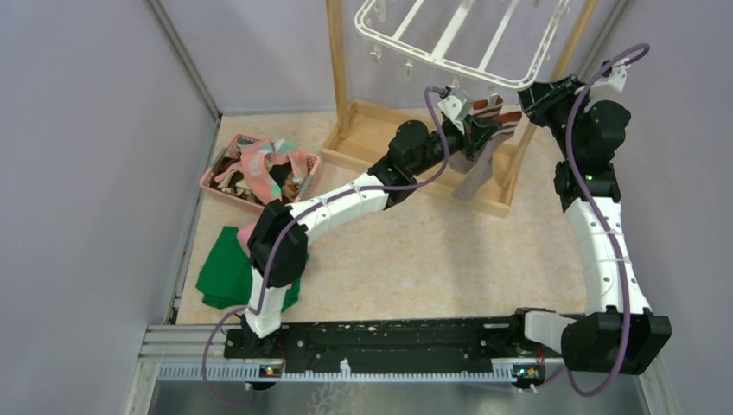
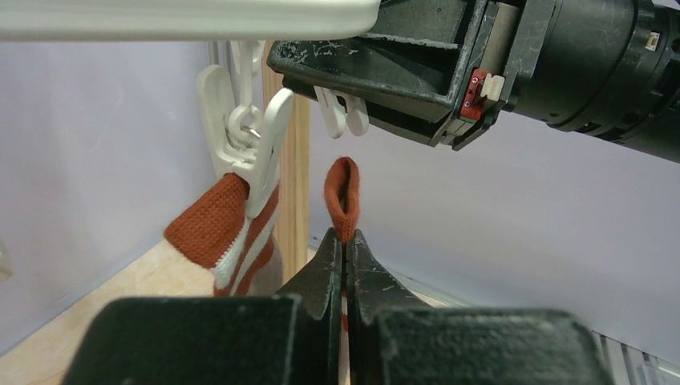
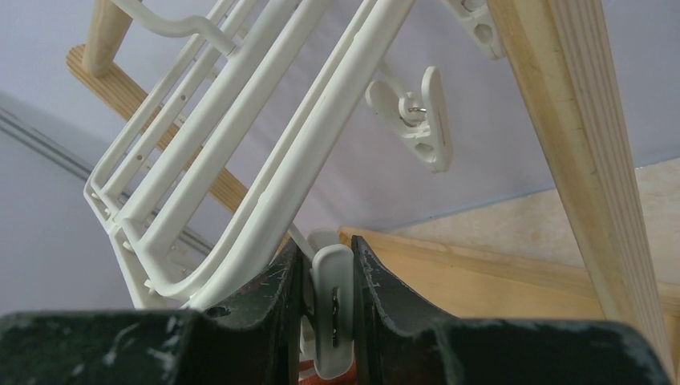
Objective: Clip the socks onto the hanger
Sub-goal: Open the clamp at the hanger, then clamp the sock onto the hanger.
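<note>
Red-white striped sock [image 2: 220, 233], seemingly clipped, white hanger [image 3: 277, 184]

Left gripper [image 2: 345, 241] raised, pinched fully closed; right gripper [image 3: 327, 257] raised opposite, clamped narrowly apart.

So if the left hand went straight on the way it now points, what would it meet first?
Probably the white clip that the right hand pinches, just beyond the sock cuff that the left hand holds; depth is unclear.
</note>
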Robot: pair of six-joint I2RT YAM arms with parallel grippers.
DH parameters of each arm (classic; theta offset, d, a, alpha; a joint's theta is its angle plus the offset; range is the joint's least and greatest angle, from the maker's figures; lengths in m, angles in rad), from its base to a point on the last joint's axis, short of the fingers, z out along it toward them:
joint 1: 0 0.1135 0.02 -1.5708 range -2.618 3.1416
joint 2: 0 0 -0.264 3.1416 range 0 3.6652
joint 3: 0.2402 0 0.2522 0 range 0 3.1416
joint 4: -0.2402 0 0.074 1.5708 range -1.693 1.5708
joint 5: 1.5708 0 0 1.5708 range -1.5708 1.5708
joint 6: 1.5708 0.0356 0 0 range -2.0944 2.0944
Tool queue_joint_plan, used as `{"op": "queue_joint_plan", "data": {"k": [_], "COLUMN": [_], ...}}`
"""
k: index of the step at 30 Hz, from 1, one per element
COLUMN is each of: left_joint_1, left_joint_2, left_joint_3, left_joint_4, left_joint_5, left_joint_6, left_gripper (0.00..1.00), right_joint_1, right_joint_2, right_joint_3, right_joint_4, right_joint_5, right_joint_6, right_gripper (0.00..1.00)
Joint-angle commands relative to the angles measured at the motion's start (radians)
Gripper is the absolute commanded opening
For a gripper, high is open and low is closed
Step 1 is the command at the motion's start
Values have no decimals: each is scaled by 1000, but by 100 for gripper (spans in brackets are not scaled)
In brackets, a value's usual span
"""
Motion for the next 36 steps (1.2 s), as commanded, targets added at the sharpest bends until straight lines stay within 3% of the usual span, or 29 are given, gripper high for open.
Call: {"op": "queue_joint_plan", "data": {"k": [1,12,21,36], "left_joint_1": [-12,-38,-44,-48], "left_joint_2": [10,57,72,94], "left_joint_3": [75,184,204,172], "left_joint_4": [6,-73,-69,6], "left_joint_5": [-33,-119,-111,-182], "left_joint_6": [40,82,113,305], "left_gripper": [0,0,0,0], "right_joint_1": [7,6,7,6], "right_joint_2": [11,14,18,23], "right_joint_3": [8,13,15,12], "right_joint_4": [42,40,39,44], "right_joint_5": [-3,-5,-10,-17], "right_joint_6": [-9,-9,-9,-16], "right_gripper": [0,0,0,0]}}
